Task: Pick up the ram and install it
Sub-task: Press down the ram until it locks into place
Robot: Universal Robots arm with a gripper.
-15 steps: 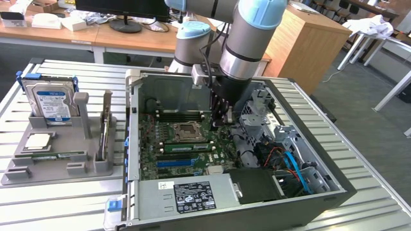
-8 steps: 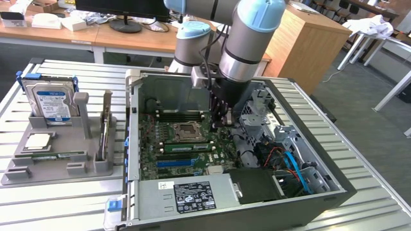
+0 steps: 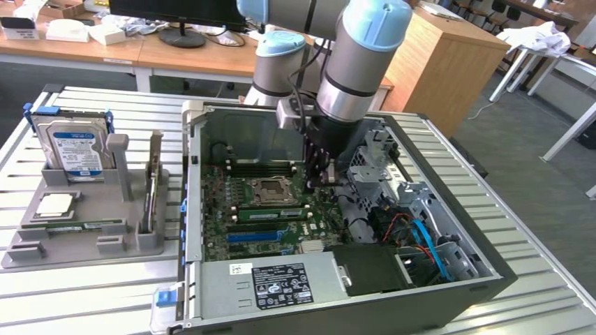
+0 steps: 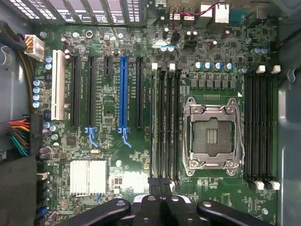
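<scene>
The ram (image 3: 270, 203), a thin green strip with a pale label, stands on edge in a slot of the motherboard (image 3: 247, 230) next to the processor socket (image 3: 271, 186). In the wrist view the ram (image 4: 153, 122) is a narrow edge along the outer slot of the bank beside the socket (image 4: 212, 136). My gripper (image 3: 326, 181) hangs inside the open computer case, over the end of that slot bank toward the exterior view's right. Its fingers (image 4: 151, 203) are shut together just above the slots' end latches, with nothing visible between them.
On the exterior view's left, a grey holder tray (image 3: 125, 244) carries a silver hard drive (image 3: 77, 150), a square processor chip (image 3: 54, 204) and another green strip (image 3: 79, 225) lying flat. The power supply (image 3: 279, 283), drive cage (image 3: 377, 150) and cables (image 3: 419, 241) crowd the case.
</scene>
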